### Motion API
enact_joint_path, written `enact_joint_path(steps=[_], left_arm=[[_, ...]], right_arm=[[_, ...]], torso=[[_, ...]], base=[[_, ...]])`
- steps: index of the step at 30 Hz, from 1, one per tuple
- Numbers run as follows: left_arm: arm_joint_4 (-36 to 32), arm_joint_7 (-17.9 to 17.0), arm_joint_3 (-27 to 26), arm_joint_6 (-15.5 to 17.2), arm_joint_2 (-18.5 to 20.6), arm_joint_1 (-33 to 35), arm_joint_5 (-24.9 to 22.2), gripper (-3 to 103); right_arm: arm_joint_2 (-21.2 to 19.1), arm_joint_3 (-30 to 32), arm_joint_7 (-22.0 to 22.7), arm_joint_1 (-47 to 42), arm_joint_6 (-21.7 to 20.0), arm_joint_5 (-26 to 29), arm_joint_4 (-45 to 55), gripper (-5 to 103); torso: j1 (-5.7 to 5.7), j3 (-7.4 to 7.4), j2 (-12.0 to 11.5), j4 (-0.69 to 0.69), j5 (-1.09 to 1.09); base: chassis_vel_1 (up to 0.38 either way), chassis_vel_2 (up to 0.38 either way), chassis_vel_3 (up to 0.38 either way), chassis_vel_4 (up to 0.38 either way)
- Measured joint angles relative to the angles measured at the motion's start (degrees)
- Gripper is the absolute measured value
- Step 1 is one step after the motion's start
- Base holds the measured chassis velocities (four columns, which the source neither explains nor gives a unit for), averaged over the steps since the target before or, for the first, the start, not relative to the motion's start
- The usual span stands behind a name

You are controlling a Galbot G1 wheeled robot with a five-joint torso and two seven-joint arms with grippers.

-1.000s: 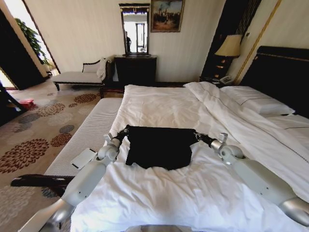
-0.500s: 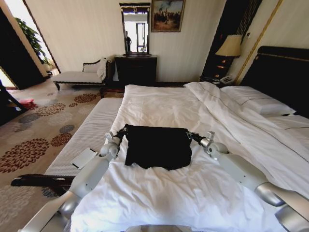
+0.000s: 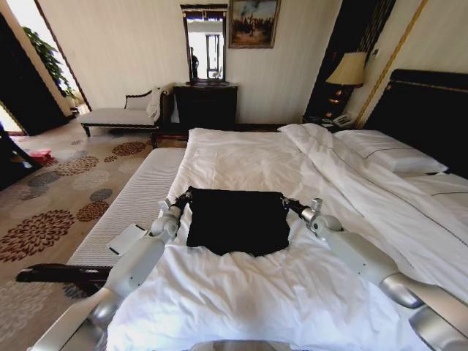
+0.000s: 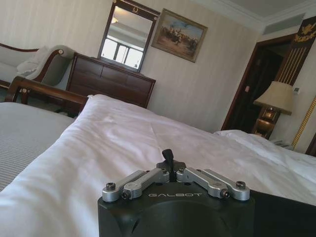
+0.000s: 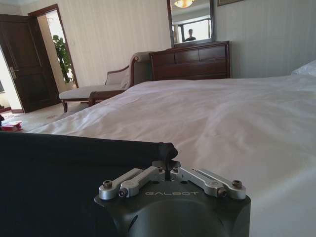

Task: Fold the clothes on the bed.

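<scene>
We see our left gripper (image 3: pixel 186 196) pinching a corner of the clothes (image 3: pixel 238 219), soft matte black fabric stretched flat and roughly rectangular between both jaws; our right gripper (image 3: pixel 286 202) pinching the opposite corner; smooth white duvet of the bed (image 3: pixel 241 157) beneath, lightly creased

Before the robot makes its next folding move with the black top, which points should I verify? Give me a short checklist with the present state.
1. Left claw shut on a far corner of the soft black fabric top: ok.
2. Right claw shut on the opposite far corner: ok.
3. Far edge taut between the claws: ok.
4. Top lying on the white duvet of the large bed: ok.
5. Near edge flat: cannot tell.
</scene>
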Motion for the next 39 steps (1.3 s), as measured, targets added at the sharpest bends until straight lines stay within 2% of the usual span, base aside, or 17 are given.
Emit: enact_joint_path(steps=[6,8,12,18,26,33,39], left_arm=[[-3.88,0.78,-2.07,-1.48,0.97,4.19,1.69,1],[-5.93,1.03,-3.08,-2.25,1.42,6.27,2.45,1],[-8.33,1.21,-3.81,-2.82,2.10,8.51,3.18,1],[-12.07,1.25,-4.25,-3.52,3.07,13.25,5.34,1],[-15.13,1.54,-5.59,-5.03,3.44,20.64,8.91,1],[-18.05,1.36,-6.81,-5.20,4.29,23.13,8.91,1],[-19.53,1.31,-8.49,-5.82,5.01,25.44,8.88,1]], right_arm=[[-1.41,4.83,-0.39,-5.06,3.61,-3.54,5.19,0],[-2.01,8.47,-0.57,-8.76,5.09,-4.92,7.97,0],[-2.48,12.15,-1.13,-13.11,6.79,-6.75,9.93,0],[-2.61,16.70,-3.43,-19.82,10.44,-13.26,10.89,0],[0.28,21.49,-3.72,-26.81,14.55,-21.35,12.72,0],[0.72,24.90,-3.27,-30.40,16.66,-23.83,15.37,0],[1.38,29.35,-4.57,-36.57,19.83,-25.62,16.36,0]], torso=[[-0.01,-0.01,0.00,0.01,0.00],[-0.01,-0.01,0.00,0.02,-0.01],[-0.01,-0.01,0.00,-0.02,-0.01],[-0.01,-0.01,0.00,0.00,0.00],[-0.01,-0.01,0.01,0.01,-0.02],[0.00,0.00,0.01,0.01,-0.01],[0.00,-0.01,0.01,0.00,0.00]], base=[[0.000,0.000,0.000,0.000],[0.000,0.000,0.000,0.000],[0.000,0.000,0.000,0.000],[0.000,0.000,0.000,0.000],[0.000,0.000,0.000,0.000],[0.000,0.000,0.000,0.000],[0.000,0.000,0.000,0.000]])
